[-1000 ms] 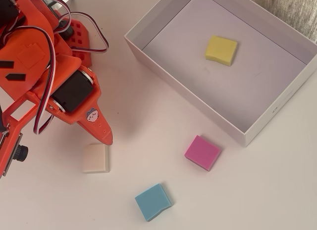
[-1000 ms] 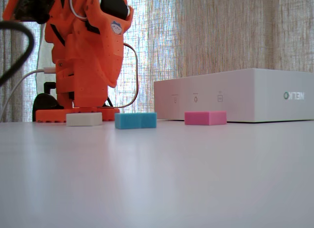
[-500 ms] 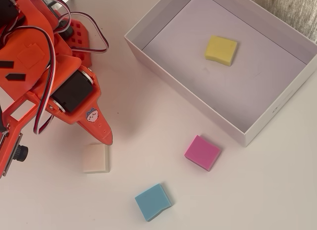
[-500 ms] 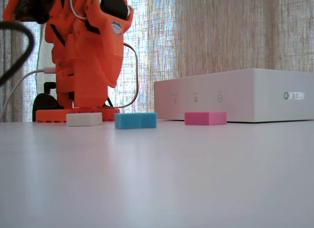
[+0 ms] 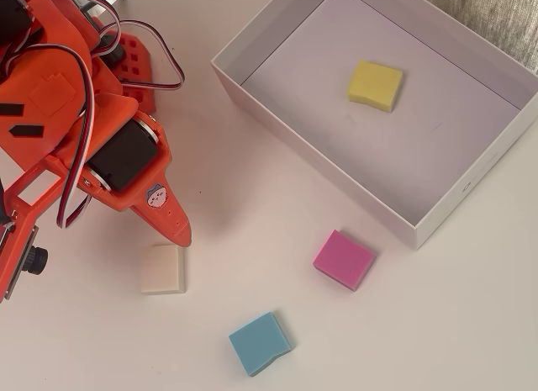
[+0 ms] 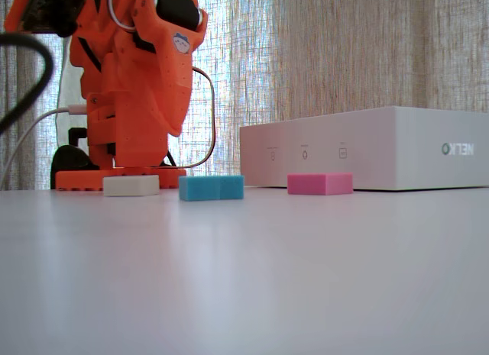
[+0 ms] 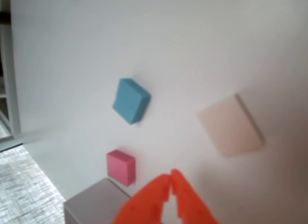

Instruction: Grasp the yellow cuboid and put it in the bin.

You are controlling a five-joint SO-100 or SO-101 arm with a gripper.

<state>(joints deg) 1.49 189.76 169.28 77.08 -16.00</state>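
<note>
The cuboid (image 5: 375, 84) lies in the bin (image 5: 319, 167), apart from its walls.

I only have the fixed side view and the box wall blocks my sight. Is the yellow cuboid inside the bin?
Observer: Yes. In the overhead view the yellow cuboid lies flat on the floor of the bin, toward its far side, clear of the walls.
Operator: Is the gripper holding anything?
Observer: No. In the wrist view the gripper has its fingertips together with nothing between them, above bare table near the cream block.
</note>
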